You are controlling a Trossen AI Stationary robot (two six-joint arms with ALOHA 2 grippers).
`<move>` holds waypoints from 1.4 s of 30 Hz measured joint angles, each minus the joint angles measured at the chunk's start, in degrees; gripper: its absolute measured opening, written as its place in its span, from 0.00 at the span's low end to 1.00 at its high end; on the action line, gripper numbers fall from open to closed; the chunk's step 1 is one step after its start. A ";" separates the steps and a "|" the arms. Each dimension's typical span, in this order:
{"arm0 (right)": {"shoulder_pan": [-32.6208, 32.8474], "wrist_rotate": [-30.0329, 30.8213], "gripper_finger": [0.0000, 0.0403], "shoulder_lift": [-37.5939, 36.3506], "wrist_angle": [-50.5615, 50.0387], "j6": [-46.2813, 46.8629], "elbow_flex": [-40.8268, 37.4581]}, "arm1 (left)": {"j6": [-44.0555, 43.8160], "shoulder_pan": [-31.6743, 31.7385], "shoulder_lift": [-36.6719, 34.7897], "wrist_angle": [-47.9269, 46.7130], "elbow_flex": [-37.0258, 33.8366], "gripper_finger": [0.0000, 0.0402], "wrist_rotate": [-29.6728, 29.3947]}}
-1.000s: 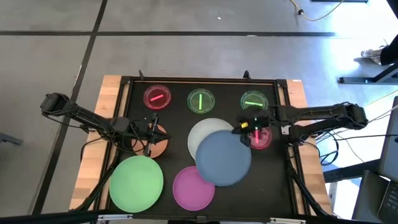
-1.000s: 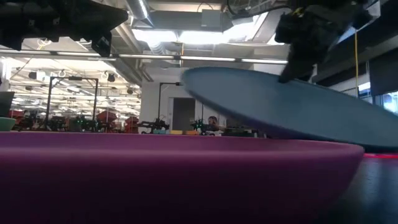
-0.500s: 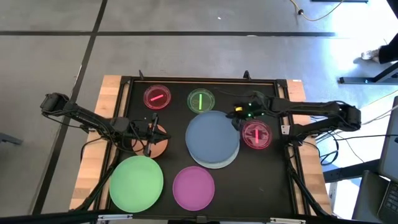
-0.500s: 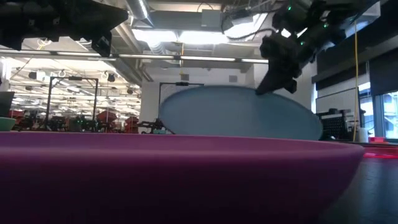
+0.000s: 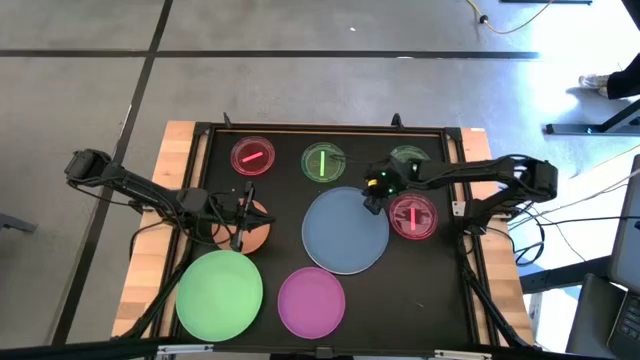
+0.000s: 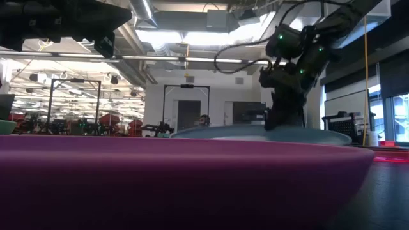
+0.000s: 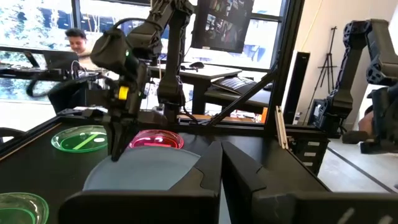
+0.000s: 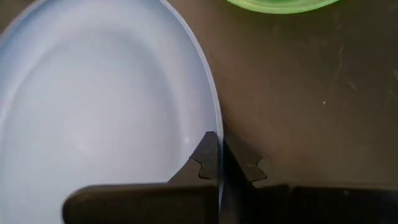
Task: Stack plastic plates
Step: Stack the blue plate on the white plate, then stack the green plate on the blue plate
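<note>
Pinching blue plate (image 5: 345,231) rim, right hand (image 5: 371,199) nearly closed; left hand (image 5: 243,218) unclear.

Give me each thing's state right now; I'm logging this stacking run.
Blue plate: lying flat over the white plate, rim pinched by the right end effector.
Green plate: flat, alone.
Magenta plate: flat, alone.
Orange plate: flat, under the left end effector.
Red dish: flat, beside the blue plate.
Left end effector: shut, empty.
</note>
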 joint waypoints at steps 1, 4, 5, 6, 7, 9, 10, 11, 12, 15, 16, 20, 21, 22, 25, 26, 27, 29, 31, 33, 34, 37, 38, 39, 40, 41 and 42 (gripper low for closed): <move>0.00 0.00 0.00 0.69 0.08 -0.23 0.00 | 0.00 0.00 0.00 0.01 0.00 0.01 0.00; 0.00 0.00 0.00 2.35 1.23 -0.06 0.00 | 0.00 0.00 0.00 -0.01 0.00 0.01 0.00; 0.00 -0.02 0.00 2.79 1.70 0.05 0.00 | 0.00 0.00 0.00 0.01 0.00 0.01 0.00; 0.00 -0.02 0.00 3.27 2.18 0.05 0.00 | 0.00 0.00 0.00 -0.01 0.00 0.01 0.00; 0.00 -0.02 0.01 3.78 2.65 0.05 0.00 | 0.00 0.00 0.00 0.01 0.00 0.01 0.00; 0.02 0.02 0.04 4.86 3.26 0.05 0.00 | 0.00 0.00 0.00 0.00 0.00 0.01 0.01; 0.04 0.01 0.07 5.35 3.30 0.05 0.00 | 0.00 0.00 0.00 -0.01 0.00 0.01 -0.08; 0.04 0.04 0.10 5.74 3.33 0.04 0.00 | 0.02 0.00 0.00 -0.01 0.00 0.01 -0.40; 0.04 0.04 0.14 5.98 3.37 -0.18 0.00 | 0.00 0.00 0.00 -0.01 0.00 0.01 -0.89; 0.04 0.52 0.24 5.91 3.19 -2.31 0.02 | 0.00 0.00 0.25 0.07 0.00 0.01 -1.83; 0.02 0.52 0.27 5.45 2.68 -3.66 0.02 | 0.01 0.00 0.58 0.12 0.00 0.01 -1.84; 0.81 0.88 0.35 1.27 2.72 -5.17 0.49 | 0.28 0.00 1.88 0.26 0.00 0.01 -2.21; 1.24 0.93 0.36 -0.16 2.64 -5.50 0.64 | 0.29 0.00 2.34 0.47 0.00 0.01 -2.33; 2.01 0.93 0.37 -1.75 2.74 -5.73 0.85 | 0.31 0.00 2.71 0.37 0.00 0.01 -2.32; 5.61 1.38 0.37 -5.92 5.80 -6.09 1.16 | 0.46 0.00 4.35 0.31 0.78 0.01 -2.29; 7.28 2.06 0.37 -6.81 7.26 -6.29 1.16 | 0.83 0.00 5.10 0.36 1.24 0.01 -2.12; 9.01 2.88 0.37 -7.52 8.93 -6.84 1.16 | 1.52 0.00 5.86 0.33 1.73 0.01 -1.40; 12.78 4.83 0.36 -8.14 12.18 -8.35 1.16 | 2.04 0.00 7.91 0.31 3.07 0.00 0.78; 16.44 6.63 0.36 -8.17 16.28 -9.63 1.16 | 2.19 -0.02 10.14 -0.29 4.36 0.00 2.61; 19.62 8.24 0.36 -8.06 19.01 -10.77 1.16 | 1.99 -0.03 12.44 -1.12 5.91 0.00 4.30; 21.05 8.91 0.36 -7.88 20.61 -11.15 1.16 | 1.99 -0.08 13.40 -1.86 6.47 0.00 5.05; 24.91 11.17 0.36 -7.66 22.83 -12.11 1.14 | 1.99 -0.58 16.36 -2.98 7.81 0.00 5.98; 26.09 12.04 0.36 -7.46 23.90 -12.24 1.14 | 1.99 -0.77 17.19 -3.19 8.06 0.00 6.26; 27.15 12.90 0.36 -7.23 24.92 -12.25 1.14 | 1.99 -1.00 17.99 -3.21 8.43 0.00 6.62; 28.11 13.51 0.36 -7.13 25.40 -12.26 1.14 | 1.99 -1.32 18.64 -3.21 8.87 0.00 6.84; 28.98 13.72 0.36 -7.00 25.68 -12.26 1.14 | 1.98 -1.69 19.09 -3.23 9.12 0.00 6.86; 29.70 13.80 0.36 -6.68 26.52 -12.26 1.14 | 1.95 -2.01 19.53 -3.18 9.45 0.00 6.86</move>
